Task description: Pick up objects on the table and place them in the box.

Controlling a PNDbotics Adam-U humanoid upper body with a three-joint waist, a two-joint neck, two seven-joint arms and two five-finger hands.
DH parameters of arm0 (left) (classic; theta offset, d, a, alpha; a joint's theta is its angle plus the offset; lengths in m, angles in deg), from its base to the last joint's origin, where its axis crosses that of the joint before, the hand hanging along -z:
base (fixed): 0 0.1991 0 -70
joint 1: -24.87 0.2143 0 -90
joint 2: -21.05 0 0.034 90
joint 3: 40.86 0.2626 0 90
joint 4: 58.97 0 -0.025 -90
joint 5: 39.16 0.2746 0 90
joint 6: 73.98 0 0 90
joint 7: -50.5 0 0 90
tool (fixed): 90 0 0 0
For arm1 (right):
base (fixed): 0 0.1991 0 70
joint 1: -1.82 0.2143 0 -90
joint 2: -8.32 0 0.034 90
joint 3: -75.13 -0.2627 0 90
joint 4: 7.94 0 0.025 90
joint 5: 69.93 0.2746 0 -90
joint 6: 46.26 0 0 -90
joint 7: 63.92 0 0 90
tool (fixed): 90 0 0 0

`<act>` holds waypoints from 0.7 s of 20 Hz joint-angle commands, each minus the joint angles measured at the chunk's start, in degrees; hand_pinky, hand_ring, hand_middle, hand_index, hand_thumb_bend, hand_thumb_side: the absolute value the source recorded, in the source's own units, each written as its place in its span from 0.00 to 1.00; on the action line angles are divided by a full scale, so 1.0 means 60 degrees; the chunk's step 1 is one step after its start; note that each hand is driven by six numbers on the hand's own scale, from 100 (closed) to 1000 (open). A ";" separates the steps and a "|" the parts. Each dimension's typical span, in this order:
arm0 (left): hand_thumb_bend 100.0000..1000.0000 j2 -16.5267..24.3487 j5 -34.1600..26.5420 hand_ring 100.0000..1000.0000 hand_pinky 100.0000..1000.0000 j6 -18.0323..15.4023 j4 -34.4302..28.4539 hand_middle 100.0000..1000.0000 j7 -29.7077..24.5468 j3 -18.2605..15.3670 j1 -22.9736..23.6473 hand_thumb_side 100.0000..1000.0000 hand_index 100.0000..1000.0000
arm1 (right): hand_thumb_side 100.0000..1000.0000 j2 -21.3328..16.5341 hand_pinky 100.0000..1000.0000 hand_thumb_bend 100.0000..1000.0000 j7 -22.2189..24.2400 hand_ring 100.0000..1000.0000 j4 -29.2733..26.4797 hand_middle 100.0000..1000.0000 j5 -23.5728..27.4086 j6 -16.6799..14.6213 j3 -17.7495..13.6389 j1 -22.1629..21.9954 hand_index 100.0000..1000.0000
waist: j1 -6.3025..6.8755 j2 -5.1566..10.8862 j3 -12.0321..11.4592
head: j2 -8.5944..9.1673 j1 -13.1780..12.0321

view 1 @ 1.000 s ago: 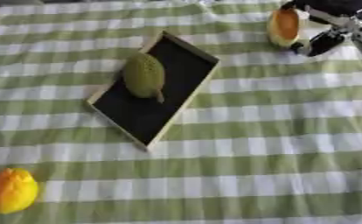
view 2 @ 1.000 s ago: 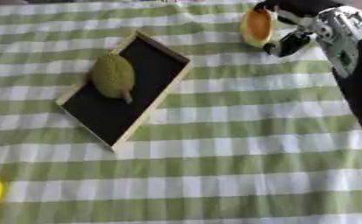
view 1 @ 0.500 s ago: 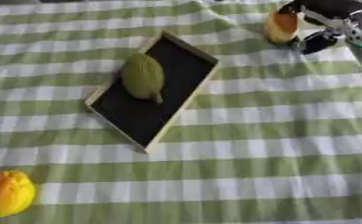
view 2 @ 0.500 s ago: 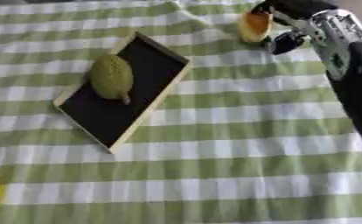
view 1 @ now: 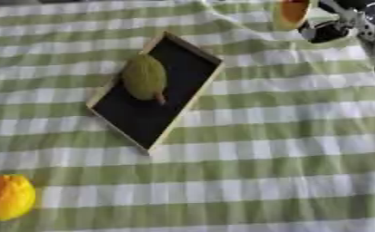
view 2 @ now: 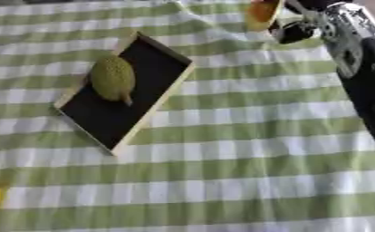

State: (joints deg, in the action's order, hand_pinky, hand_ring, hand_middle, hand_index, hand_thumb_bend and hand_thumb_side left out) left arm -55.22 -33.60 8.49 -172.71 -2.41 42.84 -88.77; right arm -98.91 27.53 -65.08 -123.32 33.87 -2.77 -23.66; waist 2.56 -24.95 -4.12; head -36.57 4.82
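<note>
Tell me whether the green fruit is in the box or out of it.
In. The green fruit lies on the black floor of the box, inside its pale wooden rim, toward the far end.

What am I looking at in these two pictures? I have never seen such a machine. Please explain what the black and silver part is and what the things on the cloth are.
Both pictures come from two cameras in a humanoid robot's head, looking down at one moment, so they nearly match. The black and silver part at the upper right is the robot's right hand, on its arm. Its fingers are curled around an orange fruit at the far edge. On the green and white checked tablecloth lies a shallow black box with a light rim, holding a green fruit. A yellow-orange fruit lies near the lower left corner. The left hand is not visible.
</note>
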 commanded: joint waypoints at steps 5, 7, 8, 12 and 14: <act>0.56 0.0323 0.0009 0.75 0.84 0.0020 -0.0142 0.70 -0.0029 -0.0048 -0.0036 0.45 0.89 | 0.00 -0.0758 0.84 0.00 -0.0062 0.72 -0.2854 0.52 0.1187 0.0610 0.0389 0.0063 0.58 | -0.0033 0.0424 0.0066 | -0.0266 -0.0018; 0.56 0.0322 0.0010 0.75 0.84 0.0016 -0.0142 0.70 -0.0054 -0.0026 -0.0052 0.45 0.89 | 0.00 -0.0813 0.84 0.00 0.0229 0.72 -0.3596 0.52 0.1415 0.0695 0.0658 0.0062 0.58 | -0.0050 0.0470 0.0058 | -0.0331 -0.0088; 0.57 0.0321 0.0010 0.75 0.84 0.0010 -0.0142 0.70 -0.0065 -0.0019 -0.0068 0.45 0.89 | 0.00 -0.0809 0.84 0.00 0.0398 0.72 -0.3923 0.52 0.1518 0.0717 0.0814 0.0066 0.58 | -0.0058 0.0494 0.0046 | -0.0362 -0.0119; 0.56 0.0297 0.0002 0.75 0.84 -0.0029 -0.0142 0.70 -0.0111 0.0026 -0.0193 0.45 0.89 | 0.00 -0.0368 0.83 0.00 0.1169 0.71 -0.4894 0.52 0.1966 0.0673 0.1411 0.0209 0.59 | -0.0101 0.0589 -0.0030 | -0.0492 -0.0100; 0.57 0.0263 0.0000 0.75 0.84 -0.0054 -0.0142 0.71 -0.0149 0.0062 -0.0286 0.45 0.89 | 0.00 0.0103 0.83 0.00 0.1556 0.71 -0.5059 0.52 0.2242 0.0633 0.1674 0.0318 0.59 | -0.0127 0.0641 -0.0084 | -0.0536 -0.0016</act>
State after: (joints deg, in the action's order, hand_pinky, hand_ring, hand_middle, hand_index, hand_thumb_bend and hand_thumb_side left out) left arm -55.20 -33.56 8.29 -172.72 -3.04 43.36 -89.80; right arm -98.85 35.52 -93.39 -111.16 37.81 6.78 -23.10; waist 1.76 -22.65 -4.60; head -39.38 4.45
